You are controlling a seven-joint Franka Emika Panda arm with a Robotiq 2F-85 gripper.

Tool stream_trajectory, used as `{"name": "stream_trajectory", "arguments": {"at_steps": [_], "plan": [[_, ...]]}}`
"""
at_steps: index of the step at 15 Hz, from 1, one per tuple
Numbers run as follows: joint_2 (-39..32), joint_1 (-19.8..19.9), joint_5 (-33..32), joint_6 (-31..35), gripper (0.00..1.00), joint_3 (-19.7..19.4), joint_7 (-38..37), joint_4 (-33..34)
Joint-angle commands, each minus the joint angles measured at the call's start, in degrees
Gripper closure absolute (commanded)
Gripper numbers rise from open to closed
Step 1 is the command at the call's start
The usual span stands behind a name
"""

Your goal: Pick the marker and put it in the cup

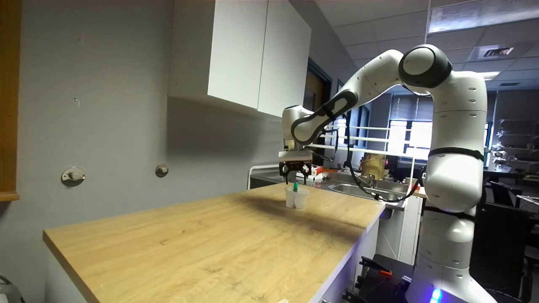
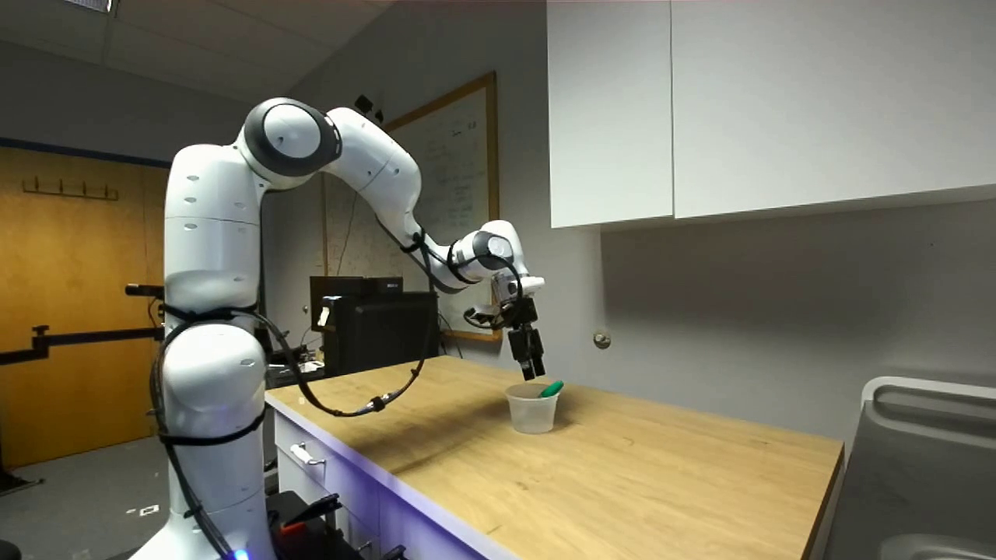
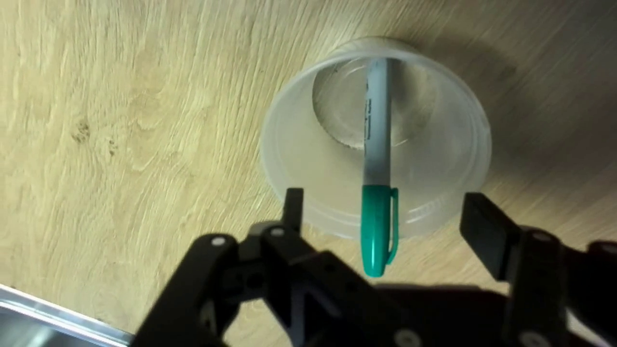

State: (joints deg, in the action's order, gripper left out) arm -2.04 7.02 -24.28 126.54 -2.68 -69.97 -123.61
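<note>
Above the wooden table (image 1: 227, 244), black fingers (image 3: 489, 235) hang spread near the translucent plastic cup (image 2: 532, 413), slim green-capped marker (image 3: 377, 166) leaning inside, and a sideways bump could topple both!

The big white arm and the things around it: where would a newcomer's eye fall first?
Most likely on the white arm, which extends over the wooden counter in both exterior views. Then on the marker leaning in the translucent cup, its green cap sticking out. In the wrist view, the black gripper stands open, a finger on either side of that cap.
</note>
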Motion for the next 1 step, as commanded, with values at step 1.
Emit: {"name": "stream_trajectory", "arguments": {"at_steps": [1], "plan": [[0.2, -1.2, 2.2, -3.2, 0.0, -0.9, 1.7, 1.1]]}}
